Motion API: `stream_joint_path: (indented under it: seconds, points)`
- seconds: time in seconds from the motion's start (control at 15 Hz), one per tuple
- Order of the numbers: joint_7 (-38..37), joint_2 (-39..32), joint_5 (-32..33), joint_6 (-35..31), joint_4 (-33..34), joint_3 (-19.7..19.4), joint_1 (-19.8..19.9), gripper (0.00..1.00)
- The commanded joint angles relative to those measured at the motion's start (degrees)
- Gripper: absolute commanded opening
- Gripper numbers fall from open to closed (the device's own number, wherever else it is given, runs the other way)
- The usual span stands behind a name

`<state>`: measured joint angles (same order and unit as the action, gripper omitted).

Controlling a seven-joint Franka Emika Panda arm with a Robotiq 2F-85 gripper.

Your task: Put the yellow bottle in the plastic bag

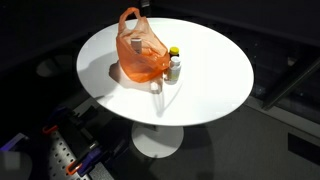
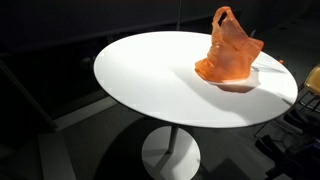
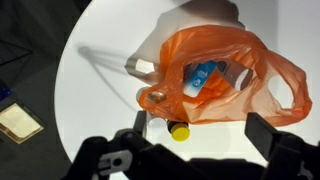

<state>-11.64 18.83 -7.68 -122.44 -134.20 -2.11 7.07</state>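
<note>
Gripper: my gripper [image 3: 195,148] hangs above the table with its jaws spread wide and nothing between them. It's in frame in only one exterior view, just at the top edge.
Bottle: there's the yellow-capped bottle [image 3: 179,131], almost straight below me. I'm looking down on its cap, and it sits a touch toward the left finger in the wrist view.
Axis: it stands upright on the table [image 1: 174,64], so its long axis points up at the wrist camera.
Bag: the orange plastic bag [image 3: 225,75] sits just past the bottle. The bottle is outside it, right against its side. The bag's mouth gapes upward and a blue packet [image 3: 205,78] is already inside.
Neighbour: a small container with a dull round top [image 3: 153,97] stands just beside the bottle.
Table: it's a white round table [image 1: 215,75]. In an exterior view the bag [image 2: 230,50] hides the bottle completely.
Next move, my call: come straight down, straddle the body below the cap and close. Then lift and carry forward over the open mouth.
Risk, as I judge it: a finger may clip the neighbour or snag the bag wall.
</note>
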Motion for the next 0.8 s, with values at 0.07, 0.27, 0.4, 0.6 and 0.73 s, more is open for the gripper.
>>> stream_joint_path:
  seconds: [0.07, 0.27, 0.4, 0.6, 0.73]
  points:
    - [-1.87, -5.35, -2.17, -1.95, 6.54, -1.86, -0.12, 1.0]
    - [-2.2, -10.13, -3.8, -3.78, 10.4, -2.53, -0.27, 1.0]
    - [-2.74, -13.69, -4.12, -4.87, 12.72, -2.69, -0.25, 1.0]
    - [-4.74, -18.86, -3.27, -5.77, 15.38, -2.89, -0.1, 1.0]
    - [-5.81, -22.1, -2.97, -6.37, 16.73, -3.24, -0.03, 1.0]
